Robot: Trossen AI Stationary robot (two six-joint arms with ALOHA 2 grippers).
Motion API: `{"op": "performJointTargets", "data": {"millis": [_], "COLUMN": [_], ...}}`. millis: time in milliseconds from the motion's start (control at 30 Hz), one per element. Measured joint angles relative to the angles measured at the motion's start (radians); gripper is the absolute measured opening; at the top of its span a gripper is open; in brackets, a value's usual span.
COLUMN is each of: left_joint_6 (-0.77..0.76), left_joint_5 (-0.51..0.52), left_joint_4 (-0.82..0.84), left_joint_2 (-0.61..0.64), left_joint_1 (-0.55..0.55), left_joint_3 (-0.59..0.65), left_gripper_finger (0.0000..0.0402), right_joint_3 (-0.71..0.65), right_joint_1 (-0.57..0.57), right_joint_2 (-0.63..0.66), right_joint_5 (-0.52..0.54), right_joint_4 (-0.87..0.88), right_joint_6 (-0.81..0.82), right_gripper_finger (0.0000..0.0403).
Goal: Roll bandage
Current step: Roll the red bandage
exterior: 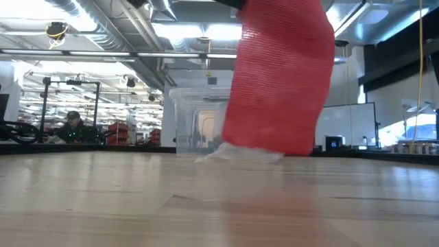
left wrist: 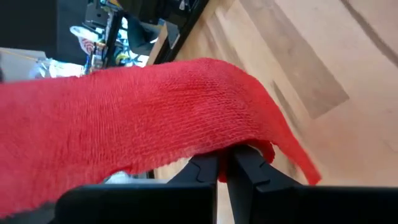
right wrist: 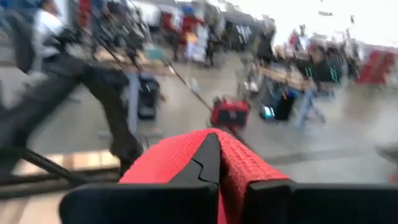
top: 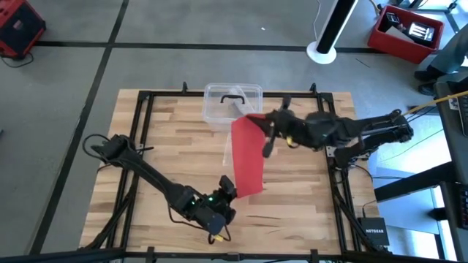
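Both the left gripper [left wrist: 225,163] and right gripper [right wrist: 217,163] pinch the red bandage [top: 247,157] by its ends; soft, light, floppy mesh, likely best held at its edges.

A light wooden table [top: 161,139] fills mid-frame; a clear plastic box [top: 228,102] sits at its upper edge.

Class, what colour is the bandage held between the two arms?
Red bandage, clearest in the left wrist view.
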State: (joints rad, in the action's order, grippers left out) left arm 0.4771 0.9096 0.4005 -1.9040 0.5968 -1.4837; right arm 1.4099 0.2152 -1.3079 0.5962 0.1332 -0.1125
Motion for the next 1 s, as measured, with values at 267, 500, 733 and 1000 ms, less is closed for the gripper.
{"op": "performJointTargets", "data": {"millis": [267,500,733,1000], "left_joint_6": [-0.081,-0.303,-0.466,-0.68], "left_joint_5": [-0.033,-0.047,-0.053,-0.048], "left_joint_4": [-0.106,-0.19,-0.223,-0.227], "left_joint_2": [-0.056,-0.126,-0.177,-0.186], "left_joint_1": [0.002,0.003,0.0,-0.002], "left_joint_3": [0.002,0.002,0.003,0.003], "left_gripper_finger": [0.0002,0.0002,0.0002,0.0006], "right_joint_3": [-0.123,-0.252,-0.27,-0.197], "right_joint_1": [-0.188,-0.243,-0.241,-0.242], "right_joint_2": [-0.046,-0.146,-0.249,-0.249], "right_joint_5": [-0.164,-0.318,-0.494,-0.545], "right_joint_4": [0.175,0.156,0.204,0.363], "right_joint_6": [0.214,0.224,0.264,0.399], "right_gripper_finger": [0.0012,0.0105,0.0232,0.0319]}}
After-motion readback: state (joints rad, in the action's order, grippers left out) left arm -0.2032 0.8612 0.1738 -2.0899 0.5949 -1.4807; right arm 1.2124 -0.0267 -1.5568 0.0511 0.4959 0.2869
